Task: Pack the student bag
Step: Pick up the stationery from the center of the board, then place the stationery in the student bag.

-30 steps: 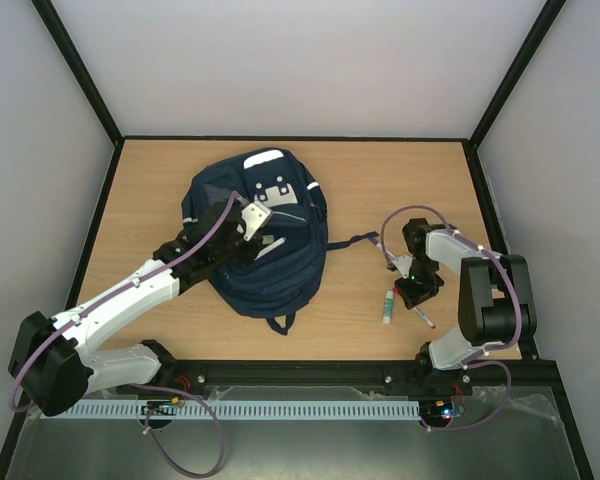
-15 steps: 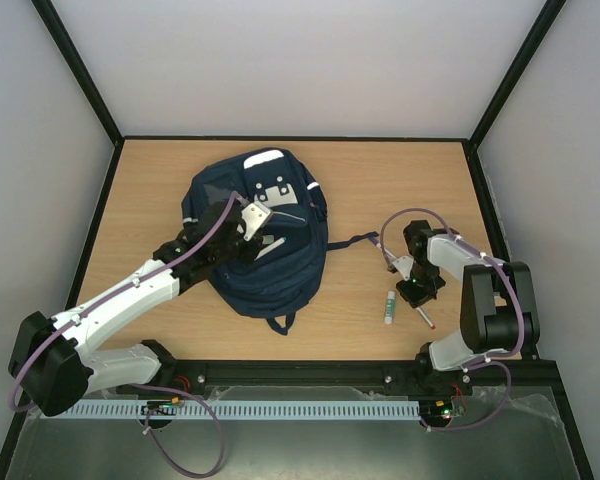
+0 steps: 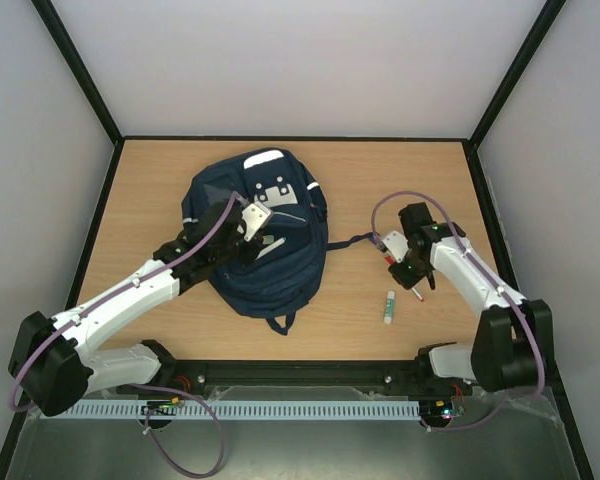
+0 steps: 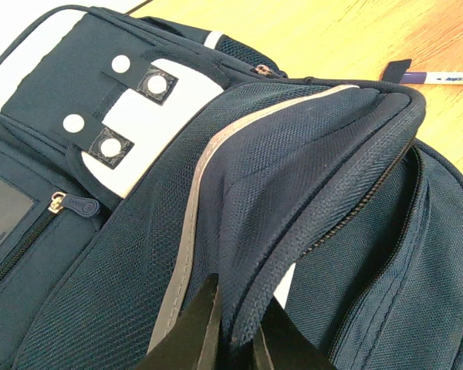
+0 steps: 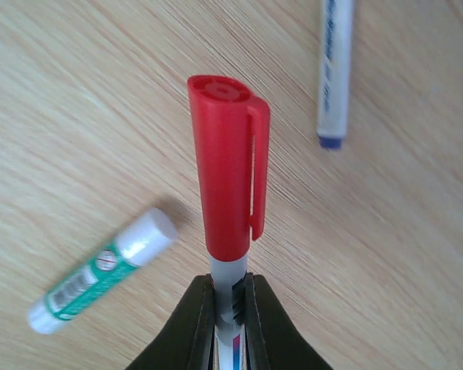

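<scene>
At the left of the wooden worktop (image 3: 400, 180) we see the left hand (image 4: 233, 327) reaching over the student bag (image 3: 260, 235). Its two dark fingers are clenched on a fold of the navy mesh fabric, right beside a zip edge. The pinched fabric rises in a ridge with a pale reflective stripe running along it.

The student bag lies flat on the left-centre part of the worktop. Its grey-white patch with round snaps points toward the far edge and a small loop points toward the arms. A dark strap (image 3: 355, 240) trails from its right side across the wood.

Just beyond the strap's end lies a blue-capped pen (image 4: 440, 77), flat on the wood. Further right and nearer to us, a glue stick (image 3: 389, 306) with a green-and-white label lies on the worktop, apart from the bag.

On the right, the right hand (image 5: 230, 297) is above the wood between the glue stick and the blue-capped pen. It is clamped on the pale barrel of a red-capped marker (image 5: 228, 177), whose cap sticks out past the fingertips. We cannot tell whether the marker's tip end touches the worktop.
</scene>
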